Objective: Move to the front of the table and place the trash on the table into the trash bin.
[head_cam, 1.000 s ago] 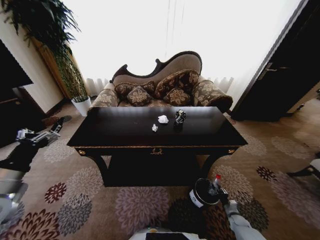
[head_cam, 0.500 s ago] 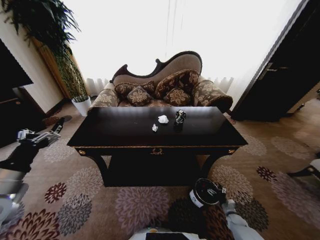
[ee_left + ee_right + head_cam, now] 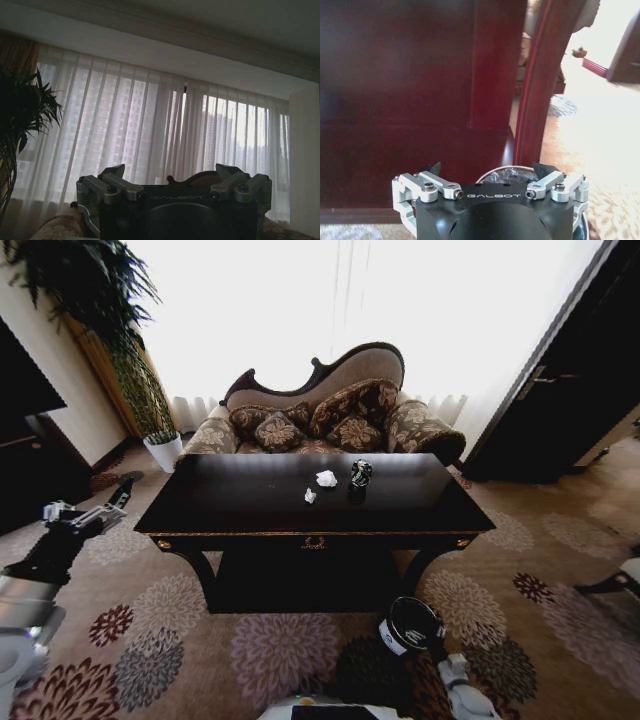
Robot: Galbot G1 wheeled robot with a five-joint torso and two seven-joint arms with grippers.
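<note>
Right gripper [image 3: 487, 172], jaws spread wide and holding nothing, hangs just above the trash bin [image 3: 410, 625] on the carpet before the table [image 3: 250, 510]; left gripper [image 3: 172, 177], also spread and empty, idles off the table's left end. We judge the risk ahead to be the paper balls [image 3: 326, 478] and shiny lump [image 3: 360, 473], mid-table and small, slipping or rolling during a long reach. "GALBOT" reads on both grippers; the bin's label is illegible.

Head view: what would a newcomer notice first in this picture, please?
The large dark table in the middle draws the eye first, with two white paper balls and a shiny black-and-silver lump on its top. Behind it stands a patterned sofa against a bright curtained window. On the carpet in front of the table, to the right, sits the small black trash bin, with the right gripper beside it.
</note>
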